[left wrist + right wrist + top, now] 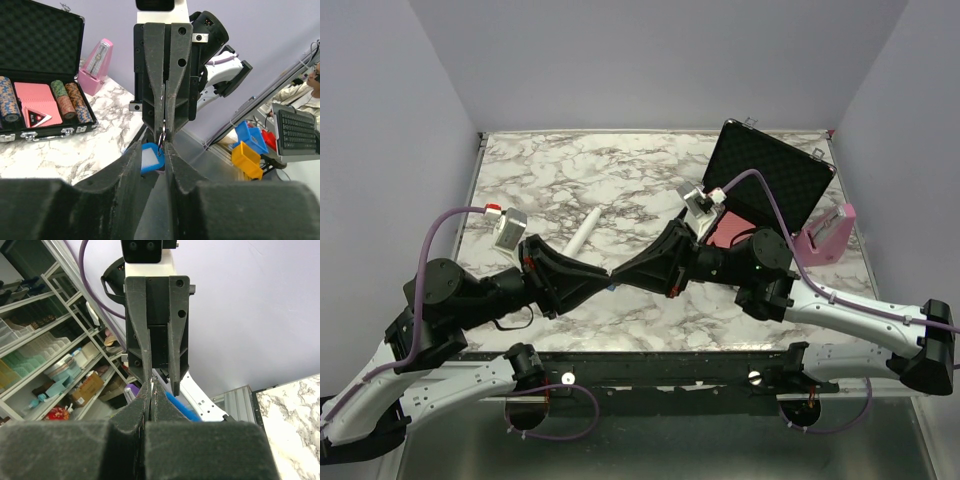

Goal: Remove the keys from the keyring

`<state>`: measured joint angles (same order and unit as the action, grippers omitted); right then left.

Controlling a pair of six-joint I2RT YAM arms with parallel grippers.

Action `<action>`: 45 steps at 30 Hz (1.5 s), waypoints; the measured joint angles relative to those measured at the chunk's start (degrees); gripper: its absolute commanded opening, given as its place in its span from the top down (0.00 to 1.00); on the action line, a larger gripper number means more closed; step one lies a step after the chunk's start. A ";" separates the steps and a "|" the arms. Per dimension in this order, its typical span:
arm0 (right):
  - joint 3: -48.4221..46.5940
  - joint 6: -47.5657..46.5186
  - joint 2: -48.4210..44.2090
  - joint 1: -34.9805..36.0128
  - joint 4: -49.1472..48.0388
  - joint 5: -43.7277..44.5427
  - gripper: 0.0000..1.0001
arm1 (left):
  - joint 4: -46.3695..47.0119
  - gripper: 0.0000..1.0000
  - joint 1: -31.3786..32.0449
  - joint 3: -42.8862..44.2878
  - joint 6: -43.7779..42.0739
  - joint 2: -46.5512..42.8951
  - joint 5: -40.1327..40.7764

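Note:
My two grippers meet tip to tip above the near middle of the table. My right gripper (617, 273) is shut on the thin silvery keyring (161, 138), seen head-on in the left wrist view (164, 131). The blue-headed key (150, 158) hangs from the ring just below those tips; it shows as a blue streak in the right wrist view (184, 408). My left gripper (603, 277) stands with a narrow gap between its fingers (152, 145), the ring and key head just beyond them. In the right wrist view my own fingers (151, 385) are pressed together.
A white stick-like tool (585, 232) lies on the marble table (540, 170) behind the grippers. An open black case (770, 180) with poker chips and cards stands at the back right. A pink metronome (830, 235) stands beside it.

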<state>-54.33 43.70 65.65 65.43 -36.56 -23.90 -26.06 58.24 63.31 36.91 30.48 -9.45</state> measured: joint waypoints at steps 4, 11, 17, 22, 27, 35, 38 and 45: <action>-0.09 0.00 0.15 -0.02 -0.11 -0.02 0.99 | 0.07 0.81 0.02 0.11 -0.15 0.02 0.00; -0.17 -0.02 0.24 0.00 -0.11 -0.02 0.99 | -0.26 0.81 0.02 0.70 -0.24 0.22 -0.02; -0.28 -0.02 0.24 -0.02 -0.07 -0.15 0.99 | -1.09 0.83 0.02 1.53 -0.26 0.70 -0.02; -0.59 -0.24 0.24 -0.02 0.04 -0.17 0.99 | -2.19 1.00 0.07 2.97 -0.31 1.53 -0.09; -0.81 -0.26 0.17 -0.13 0.20 -0.17 0.99 | -5.25 1.00 0.28 5.99 -0.52 3.37 -0.11; -0.92 -0.26 0.15 -0.17 0.76 -0.28 0.99 | -10.64 1.00 0.28 10.60 -1.68 6.32 -0.17; -1.27 -0.39 0.17 -0.20 1.92 -0.46 0.99 | -13.18 1.00 0.28 12.48 -2.67 7.52 -0.24; -2.78 -1.40 0.48 -0.20 5.20 -1.09 0.99 | -19.30 1.00 0.35 17.42 -5.75 10.40 -0.35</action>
<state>-57.10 42.30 66.13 65.23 -31.35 -24.99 -45.36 58.59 80.73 31.16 40.88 -9.80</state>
